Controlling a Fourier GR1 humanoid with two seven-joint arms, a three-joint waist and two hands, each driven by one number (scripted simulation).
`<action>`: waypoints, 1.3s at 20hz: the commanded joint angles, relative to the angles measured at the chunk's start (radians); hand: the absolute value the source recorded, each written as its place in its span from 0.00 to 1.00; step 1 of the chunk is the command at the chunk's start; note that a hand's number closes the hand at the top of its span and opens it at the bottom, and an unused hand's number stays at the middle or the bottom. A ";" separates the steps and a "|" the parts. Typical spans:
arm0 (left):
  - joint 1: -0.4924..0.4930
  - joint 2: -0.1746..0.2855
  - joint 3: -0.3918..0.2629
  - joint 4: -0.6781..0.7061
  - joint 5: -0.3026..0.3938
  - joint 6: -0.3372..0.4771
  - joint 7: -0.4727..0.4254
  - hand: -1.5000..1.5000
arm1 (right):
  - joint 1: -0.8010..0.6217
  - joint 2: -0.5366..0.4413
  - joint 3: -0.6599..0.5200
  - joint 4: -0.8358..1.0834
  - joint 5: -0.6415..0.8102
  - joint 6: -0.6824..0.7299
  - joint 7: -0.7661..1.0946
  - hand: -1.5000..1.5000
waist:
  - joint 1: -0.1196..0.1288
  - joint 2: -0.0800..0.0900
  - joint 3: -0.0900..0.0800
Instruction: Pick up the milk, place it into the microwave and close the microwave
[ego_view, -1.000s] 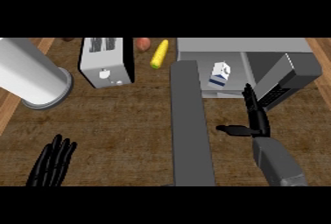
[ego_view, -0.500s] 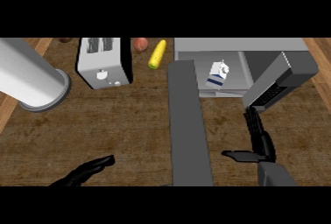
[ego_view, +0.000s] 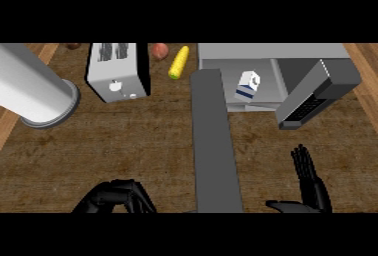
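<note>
- The milk (ego_view: 249, 86) already stands in the microwave (ego_view: 273, 52), whose open door (ego_view: 316, 97) hangs to the left of the right hand (ego_view: 310, 184), fingers straight.
- The left hand (ego_view: 117, 197), curled on nothing, is farther off.

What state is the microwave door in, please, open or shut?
Open: the door juts out over the counter, and the milk shows inside the microwave.

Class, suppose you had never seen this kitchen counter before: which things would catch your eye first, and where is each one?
The white and blue milk carton stands out, upright inside the open microwave at upper right. A long grey bar, apparently the microwave's open door, runs down the middle of the counter. At left a big pale cylinder sits beside a toaster, and the right hand shows open at lower right.
</note>
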 joint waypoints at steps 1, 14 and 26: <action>-0.144 -0.021 0.007 0.093 -0.019 -0.008 0.065 1.00 | 0.131 0.037 0.044 -0.160 -0.021 0.075 -0.024 0.00 | -0.013 0.004 0.003; -0.451 -0.069 -0.214 0.465 -0.057 0.012 0.074 1.00 | 0.336 -0.055 0.066 -0.491 -0.161 0.164 0.100 0.00 | -0.013 0.008 0.003; -0.678 -0.070 -0.575 0.762 0.111 0.354 0.071 1.00 | 0.482 -0.102 0.168 -0.738 -0.242 0.264 0.083 0.00 | -0.068 0.012 0.003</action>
